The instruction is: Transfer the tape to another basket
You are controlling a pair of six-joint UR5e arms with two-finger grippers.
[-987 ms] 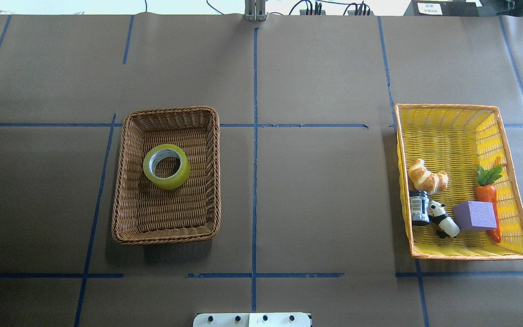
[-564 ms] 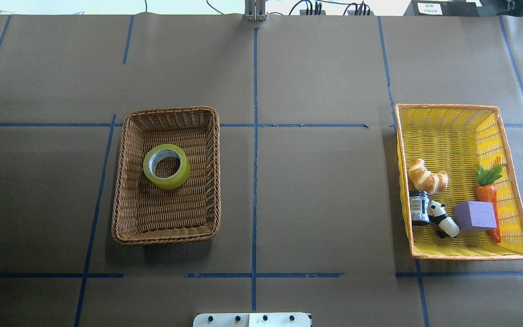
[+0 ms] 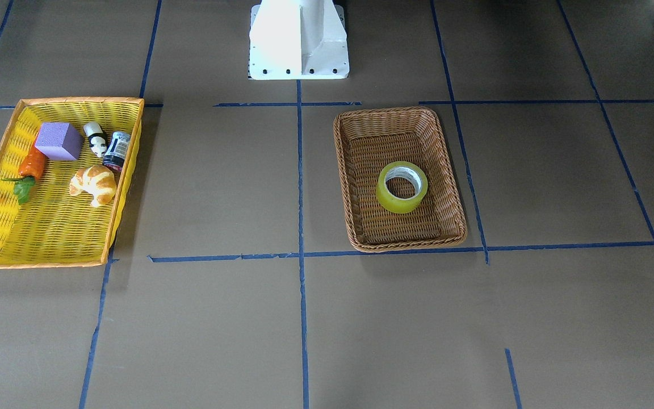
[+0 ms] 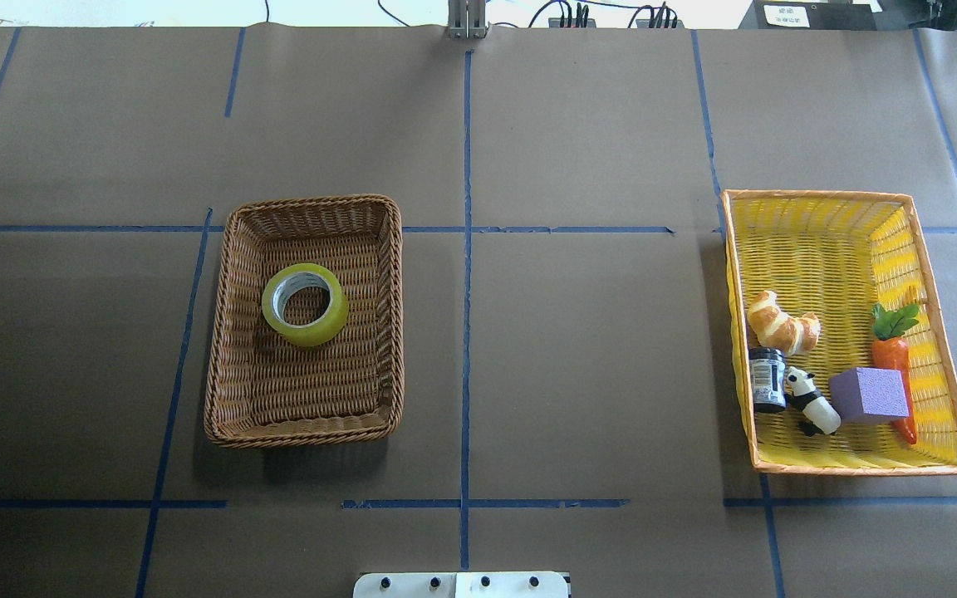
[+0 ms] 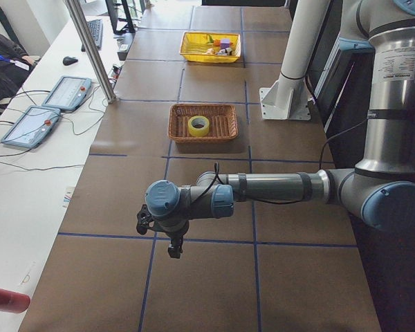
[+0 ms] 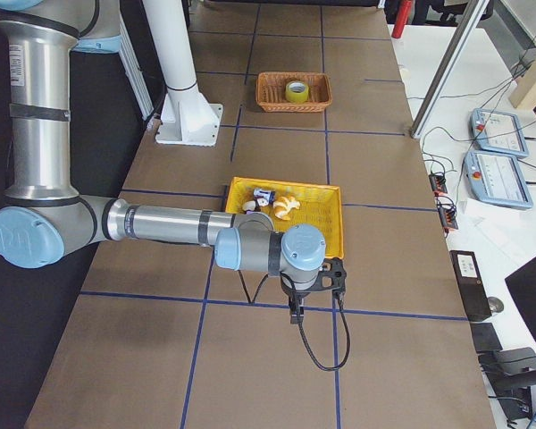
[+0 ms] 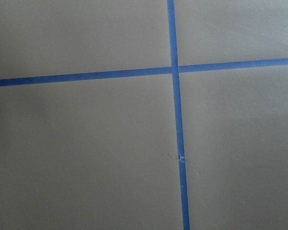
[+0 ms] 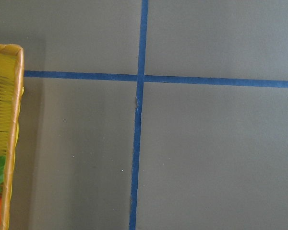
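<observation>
The tape [image 4: 313, 336], a yellow roll with a white-grey core, lies flat inside the brown wicker basket [image 4: 304, 437] at the table's left middle. Both also show in the front-facing view, tape [image 3: 398, 204] and basket [image 3: 406, 246]. Neither gripper shows in the overhead or front-facing view. In the exterior left view my left gripper [image 5: 174, 249] hangs over bare table, far from the basket [image 5: 180, 122]. In the exterior right view my right gripper [image 6: 295, 313] hangs just in front of the yellow basket. I cannot tell whether either is open or shut.
A bright yellow basket [image 4: 852, 470] with an orange rim stands at the right, holding a croissant [image 4: 780, 323], a small jar [image 4: 768, 379], a panda figure [image 4: 811, 403], a purple block [image 4: 869, 395] and a carrot [image 4: 892, 353]. Blue tape lines cross the brown table cover.
</observation>
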